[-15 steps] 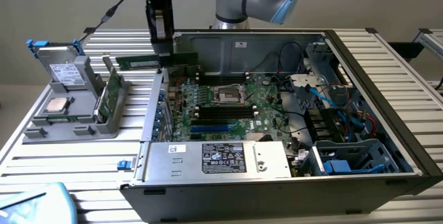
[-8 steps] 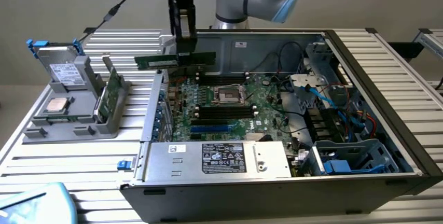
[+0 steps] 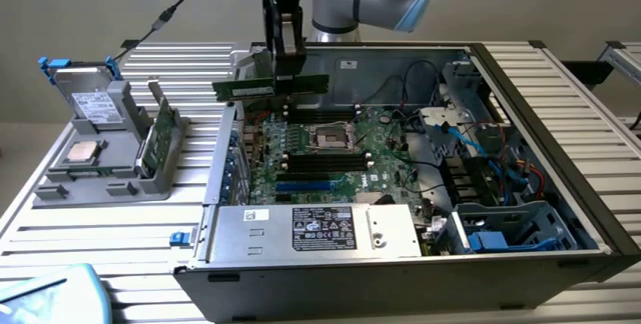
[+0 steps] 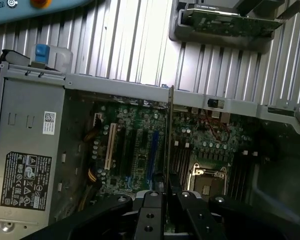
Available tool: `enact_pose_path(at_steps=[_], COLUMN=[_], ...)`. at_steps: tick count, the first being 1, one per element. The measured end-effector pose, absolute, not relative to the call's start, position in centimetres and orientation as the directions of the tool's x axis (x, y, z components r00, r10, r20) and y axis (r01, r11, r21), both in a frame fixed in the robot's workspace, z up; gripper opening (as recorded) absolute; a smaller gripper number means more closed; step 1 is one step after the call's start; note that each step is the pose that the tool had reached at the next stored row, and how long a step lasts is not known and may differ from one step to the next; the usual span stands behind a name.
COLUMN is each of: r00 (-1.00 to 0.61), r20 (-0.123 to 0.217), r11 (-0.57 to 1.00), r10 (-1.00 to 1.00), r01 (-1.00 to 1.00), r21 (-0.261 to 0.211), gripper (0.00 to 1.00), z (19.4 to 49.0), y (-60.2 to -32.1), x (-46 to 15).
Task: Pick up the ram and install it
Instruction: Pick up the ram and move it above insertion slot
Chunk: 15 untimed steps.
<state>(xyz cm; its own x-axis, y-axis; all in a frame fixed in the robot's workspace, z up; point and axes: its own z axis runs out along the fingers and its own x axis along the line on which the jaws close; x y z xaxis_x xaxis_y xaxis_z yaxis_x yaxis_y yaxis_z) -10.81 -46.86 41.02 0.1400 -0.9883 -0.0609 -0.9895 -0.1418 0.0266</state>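
Ribbed metal tabletop (image 3: 110,241) carries an open computer case (image 3: 561,136) with its motherboard (image 3: 346,151) face up. In the exterior view the gripper (image 3: 285,75) hangs over the case's eleven o'clock corner, its fingers (image 3: 284,35) clamped on the ram (image 3: 269,88). The stick is held level, long edge down, clear above the board and touching nothing else. The wrist view shows the ram (image 4: 169,130) edge-on over the board. Pickup looks done, and the carry toward the black memory slots (image 3: 320,115), just at six o'clock from the stick, seems the step in hand. Seating, as I judge it, calls for the lower edge parallel over one empty slot and a straight, even push
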Motion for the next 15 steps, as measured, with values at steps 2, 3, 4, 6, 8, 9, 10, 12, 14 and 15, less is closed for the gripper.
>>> enact_pose_path(at_steps=[2,3,4,6,8,9,10,12,14,15], r00=[0.131,0.126,0.122,0.116,0.114,0.113,0.113,0.113,0.113,0.113], r20=[-0.066,-0.068,-0.071,-0.075,-0.078,-0.079,-0.080,-0.082,-0.084,-0.086], r11=[-0.133,-0.128,-0.124,-0.118,-0.116,-0.115,-0.115,-0.115,-0.115,-0.115], r10=[-0.989,-0.990,-0.990,-0.990,-0.990,-0.990,-0.990,-0.990,-0.990,-0.990], r01=[-0.991,-0.992,-0.992,-0.993,-0.993,-0.993,-0.993,-0.993,-0.993,-0.993], r21=[0.023,0.022,0.021,0.018,0.017,0.017,0.017,0.016,0.015,0.015], gripper=[0.15,0.15,0.15,0.15,0.15,0.15,0.15,0.15,0.15,0.15], z=[41.0,41.0,41.0,41.0,41.0,41.0,41.0,41.0,41.0,41.0], y=[-46.9,-46.9,-46.9,-46.9,-46.9,-46.9,-46.9,-46.9,-46.9,-46.9], x=[-10.7,-10.7,-10.7,-10.5,-10.2,-10.0,-9.7,-9.1,-8.6,-8.3])
